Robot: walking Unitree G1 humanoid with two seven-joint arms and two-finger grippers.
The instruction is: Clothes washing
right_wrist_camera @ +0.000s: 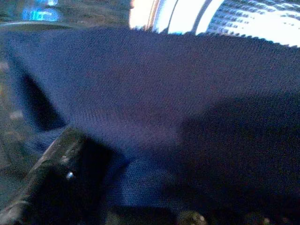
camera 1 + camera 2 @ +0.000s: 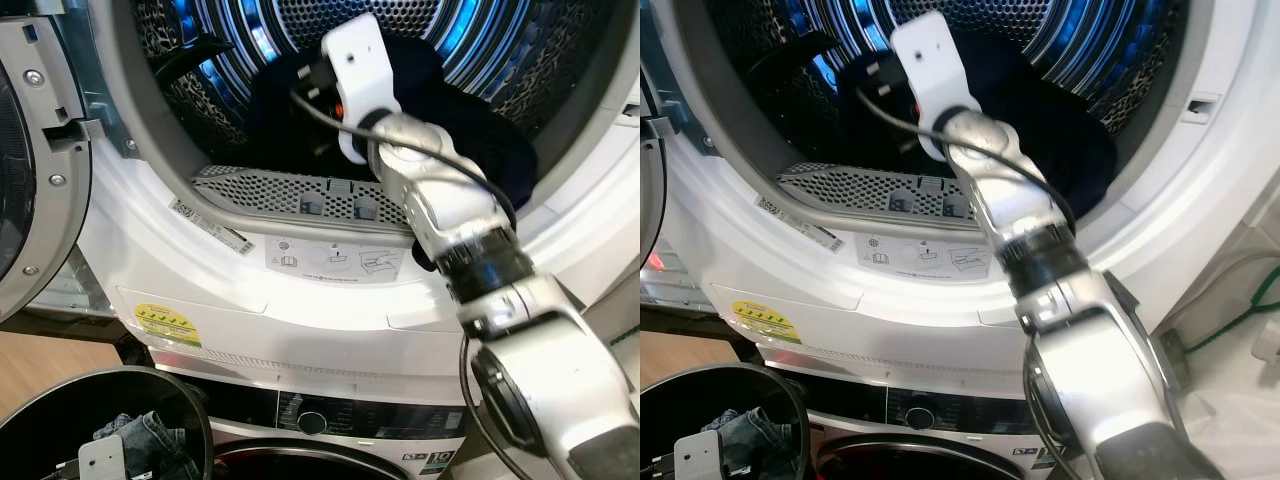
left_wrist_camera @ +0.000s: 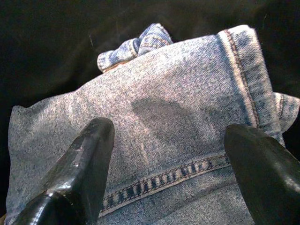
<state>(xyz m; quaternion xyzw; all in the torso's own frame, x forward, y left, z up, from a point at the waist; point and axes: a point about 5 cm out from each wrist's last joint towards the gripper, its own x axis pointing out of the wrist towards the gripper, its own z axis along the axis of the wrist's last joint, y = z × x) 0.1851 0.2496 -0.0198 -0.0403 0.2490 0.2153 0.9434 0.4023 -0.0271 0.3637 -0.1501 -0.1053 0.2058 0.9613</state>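
Near: black basket (image 2: 60, 400) on floor, jeans (image 3: 164, 131) left inside; left gripper (image 3: 171, 159) hovers wide open over them, gripping nothing. Beyond: right gripper (image 2: 315, 85) deep inside drum (image 2: 480, 40), against dark garment (image 2: 460, 130); jaw state unclear. Loading roughly midway.

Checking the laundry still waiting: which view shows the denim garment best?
The left wrist view: the denim garment lies close between the open left gripper fingers, seams sharp. Both eye views show a small dark bundle in the black basket.
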